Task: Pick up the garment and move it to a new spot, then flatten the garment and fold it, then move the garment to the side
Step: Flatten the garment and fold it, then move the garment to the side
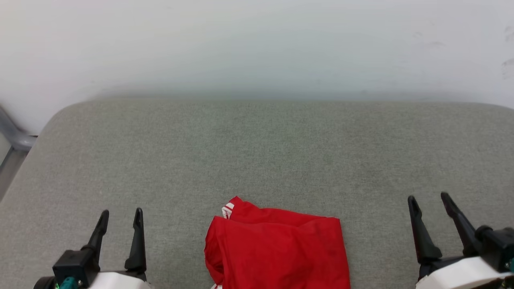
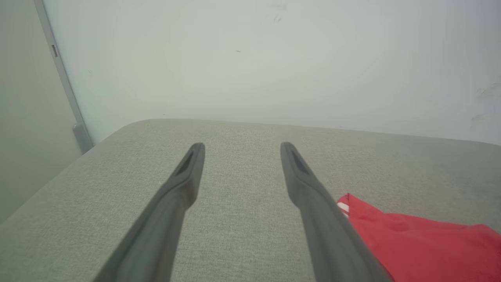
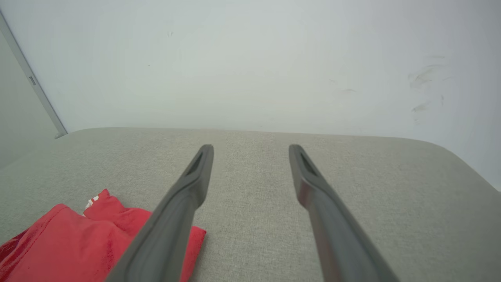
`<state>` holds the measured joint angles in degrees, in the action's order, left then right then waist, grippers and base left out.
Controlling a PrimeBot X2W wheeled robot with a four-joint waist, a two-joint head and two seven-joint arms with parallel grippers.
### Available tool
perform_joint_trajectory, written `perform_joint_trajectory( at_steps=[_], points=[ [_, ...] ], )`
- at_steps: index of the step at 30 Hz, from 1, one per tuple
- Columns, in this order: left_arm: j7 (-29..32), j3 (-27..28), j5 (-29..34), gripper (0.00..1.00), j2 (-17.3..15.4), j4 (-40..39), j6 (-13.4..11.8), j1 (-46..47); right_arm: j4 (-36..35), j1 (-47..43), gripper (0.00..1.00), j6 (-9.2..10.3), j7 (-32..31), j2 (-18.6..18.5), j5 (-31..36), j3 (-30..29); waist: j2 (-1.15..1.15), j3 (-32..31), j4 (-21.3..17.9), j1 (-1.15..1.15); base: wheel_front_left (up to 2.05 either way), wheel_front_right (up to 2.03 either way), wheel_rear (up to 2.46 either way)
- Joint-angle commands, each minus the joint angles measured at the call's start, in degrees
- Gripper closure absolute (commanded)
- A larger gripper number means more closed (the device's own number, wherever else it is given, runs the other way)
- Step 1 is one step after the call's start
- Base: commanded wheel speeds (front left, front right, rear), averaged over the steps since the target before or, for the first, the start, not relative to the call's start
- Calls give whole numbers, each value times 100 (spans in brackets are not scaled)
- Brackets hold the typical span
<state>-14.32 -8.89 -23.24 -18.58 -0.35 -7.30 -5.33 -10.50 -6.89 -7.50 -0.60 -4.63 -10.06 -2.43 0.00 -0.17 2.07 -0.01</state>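
The garment (image 1: 277,249), a red shirt with a bit of red-and-white striped trim showing at its top left corner, lies folded into a compact rectangle at the near middle of the grey cushioned surface (image 1: 257,152). Its lower part runs off the head view's bottom edge. My left gripper (image 1: 121,220) stands open at the lower left, well apart from the garment. My right gripper (image 1: 429,205) stands open at the lower right, also apart from it. The garment (image 2: 422,246) lies to the right of the left fingers, and the garment (image 3: 78,243) sits left of the right fingers. Nothing is between either pair of fingers.
A pale wall (image 1: 257,44) rises right behind the surface's far edge. A grey metal bar (image 1: 16,134) stands at the far left corner. The surface's rounded left edge (image 1: 24,168) drops off near my left arm.
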Motion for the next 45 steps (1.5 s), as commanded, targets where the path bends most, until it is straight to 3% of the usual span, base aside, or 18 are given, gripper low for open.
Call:
perform_joint_trajectory(
  at_steps=[1, 20, 25, 32, 35, 40, 45],
  points=[
    [-31, -25, 62, 0, 22, -12, -31, -91, -84, -147, 0, 2, -37, 54, 77, -26, 0, -90, -50, 1, 0, 0, 0],
    [-83, -15, 103, 0, 103, 34, 57, -243, -394, -623, 0, 2, -274, 173, 214, -348, 0, -229, -116, 1, 0, 0, 0],
    [-89, 30, 107, 0, 118, 31, 99, -129, -271, -602, 0, 2, -529, 178, -310, -589, 0, -150, -53, 1, 0, 0, 0],
    [-95, 77, 147, 0, 221, -98, 240, 204, 281, -329, 0, 2, -1976, 136, -2244, -1167, 0, 206, 265, 1, 0, 0, 0],
    [-95, 158, 193, 0, 345, -129, 420, 461, 516, -189, 0, 2, -3053, 38, -3012, -1051, 0, 515, 474, 1, 0, 0, 0],
    [-95, 281, 297, 0, 557, -68, 681, 772, 765, 30, 0, 2, -4012, -36, -3570, -732, 0, 875, 691, 1, 0, 0, 0],
    [-91, 471, 450, 0, 785, -7, 954, 1006, 1132, 380, 0, 2, -4478, -30, -3751, -347, 0, 1193, 862, 1, 0, 0, 0]
  ],
)
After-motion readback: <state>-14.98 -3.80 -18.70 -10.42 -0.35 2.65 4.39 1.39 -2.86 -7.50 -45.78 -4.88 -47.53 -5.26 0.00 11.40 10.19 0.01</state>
